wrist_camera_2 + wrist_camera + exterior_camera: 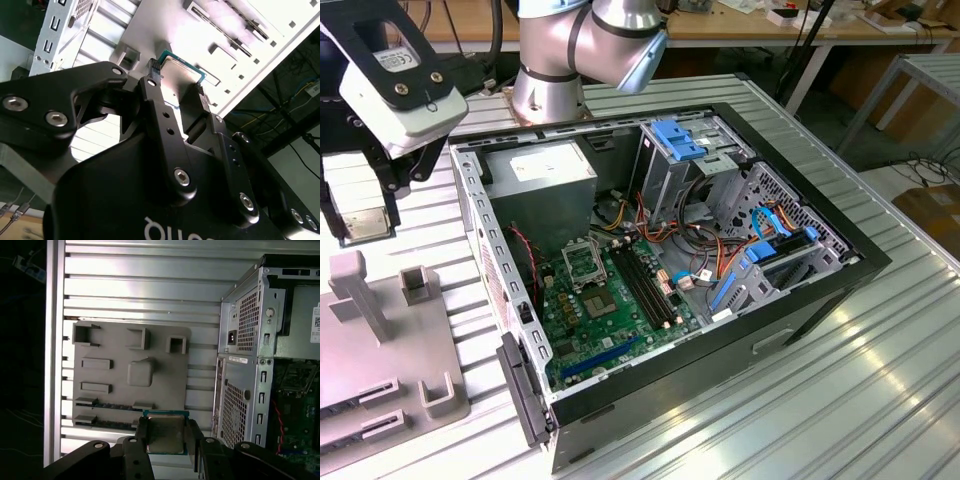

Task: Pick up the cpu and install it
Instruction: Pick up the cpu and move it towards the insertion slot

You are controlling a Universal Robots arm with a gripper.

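Currently the pincer is clamped on the cpu by its edges, above the grey tray on the bench; such a thin hold risks slipping or tilting, which could damage the socket

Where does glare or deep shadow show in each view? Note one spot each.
Exterior view: light glints off the ribbed silver metal table; first wrist view: the small square silver-grey cpu sits dim in the black gripper; second wrist view: the flat grey fixture plate washes out white.
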